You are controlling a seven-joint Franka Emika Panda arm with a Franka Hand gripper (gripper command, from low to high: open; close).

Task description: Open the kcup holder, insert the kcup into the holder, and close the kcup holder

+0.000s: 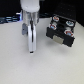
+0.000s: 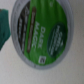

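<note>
- The arm (image 1: 29, 12) hangs over a white table (image 1: 15, 60).
- The gripper (image 1: 32, 50) points down, close to the table top.
- The holder (image 1: 61, 30) is a black box. It sits on the exterior view's right, apart from the gripper.
- Round slots show on top of the holder, so I think its drawer is already pulled out. The picture is too blurry to be sure.
- The kcup (image 2: 42, 32) fills most of the wrist view. It has a green top with a pale rim.
- The wrist camera looks straight down on the kcup's lid, so the kcup must be right under the gripper, between or just below the jaws.
- I cannot find the kcup in the exterior view. The gripper hides it, or it is too small to see.
- I cannot tell if the jaws are open or closed, or if they touch the kcup. No finger shows clearly in the wrist view.
- A dark green shape (image 2: 4, 27) sits at the edge of the wrist view. I cannot tell what it is.
- The kcup is round, so it has no long side to line up with.
- For the coming move, the holder lies to the exterior view's right of the gripper and a bit farther back. The kcup has to go that way, then down into a slot.
</note>
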